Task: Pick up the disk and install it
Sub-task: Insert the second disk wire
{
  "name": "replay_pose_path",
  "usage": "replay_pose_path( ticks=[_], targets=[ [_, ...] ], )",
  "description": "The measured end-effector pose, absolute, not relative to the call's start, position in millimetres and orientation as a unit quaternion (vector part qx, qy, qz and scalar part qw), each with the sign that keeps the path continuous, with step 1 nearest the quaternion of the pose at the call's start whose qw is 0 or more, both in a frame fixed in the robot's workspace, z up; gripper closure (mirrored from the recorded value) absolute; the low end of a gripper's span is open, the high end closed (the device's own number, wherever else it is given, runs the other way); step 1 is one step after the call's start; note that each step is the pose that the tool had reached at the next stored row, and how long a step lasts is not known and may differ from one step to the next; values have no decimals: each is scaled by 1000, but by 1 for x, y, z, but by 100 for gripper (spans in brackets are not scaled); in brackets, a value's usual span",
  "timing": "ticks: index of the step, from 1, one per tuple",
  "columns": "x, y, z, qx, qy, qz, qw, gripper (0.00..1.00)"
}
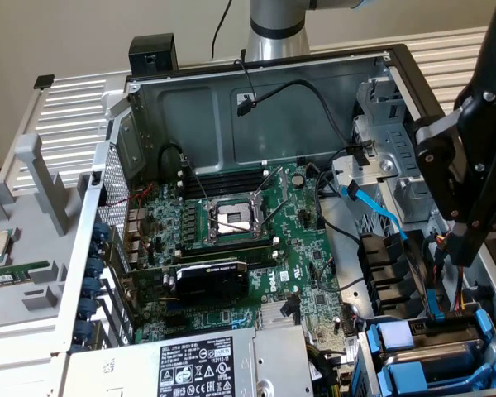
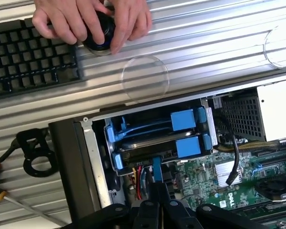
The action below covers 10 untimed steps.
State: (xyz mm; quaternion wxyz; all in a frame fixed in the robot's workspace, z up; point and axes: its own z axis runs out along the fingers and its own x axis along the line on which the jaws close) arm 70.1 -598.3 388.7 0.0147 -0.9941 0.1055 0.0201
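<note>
In the case's drive-bay corner the disk (image 2: 157,143) sits in blue rails — we'd call it stiff, fragile, best gripped by frame edges. Gripper (image 2: 158,210) hovers above — fingers together, empty.

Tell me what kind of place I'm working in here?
Likely a computer repair or assembly bench: an opened desktop tower lies with its motherboard exposed on a ribbed metal tabletop, and a keyboard sits beside a person's hand on a round controller knob.
</note>
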Motion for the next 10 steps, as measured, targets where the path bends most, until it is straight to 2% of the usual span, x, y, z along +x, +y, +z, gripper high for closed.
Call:
replay_pose_path(
  ticks=[10],
  targets=[
    [71,-598,389,-995,93,19,15,89]
  ],
)
